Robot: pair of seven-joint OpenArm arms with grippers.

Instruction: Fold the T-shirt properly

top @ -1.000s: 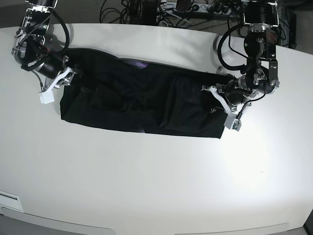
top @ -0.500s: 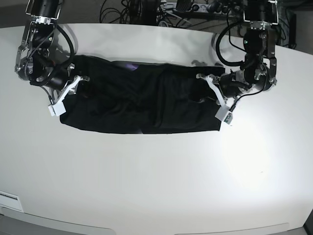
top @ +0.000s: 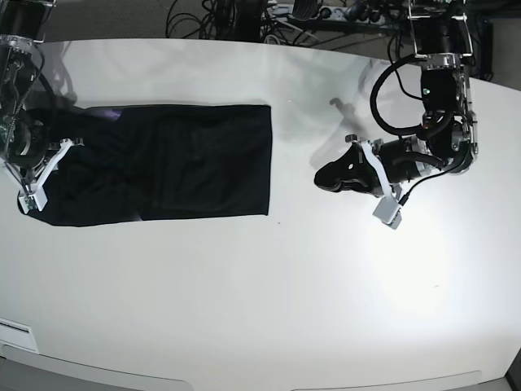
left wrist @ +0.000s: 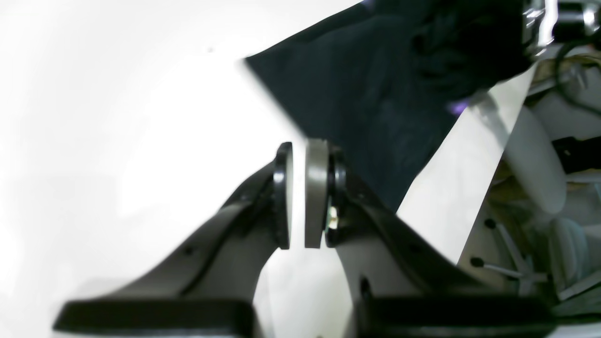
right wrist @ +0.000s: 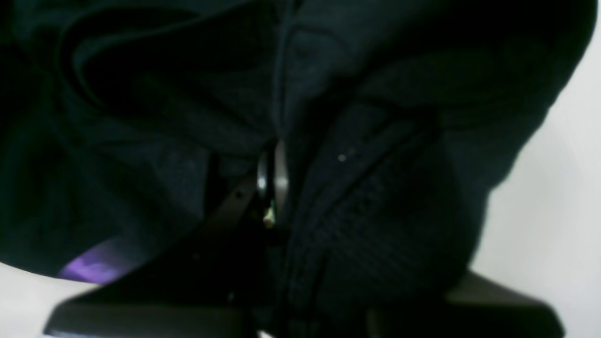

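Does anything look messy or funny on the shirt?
Yes. The T-shirt lies flat with a straight edge at one end, but the other end is bunched into wrinkly folds around the right gripper, which pinches it. A bit of purple print peeks out there.

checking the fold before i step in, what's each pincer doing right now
Left pincer: nearly shut, a thin gap, empty; it sits off the T-shirt.
Right pincer: shut on the T-shirt, cloth bunched around it.

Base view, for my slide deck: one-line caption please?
Black T-shirt folded on the white table; right pincer at its edge, left pincer apart.
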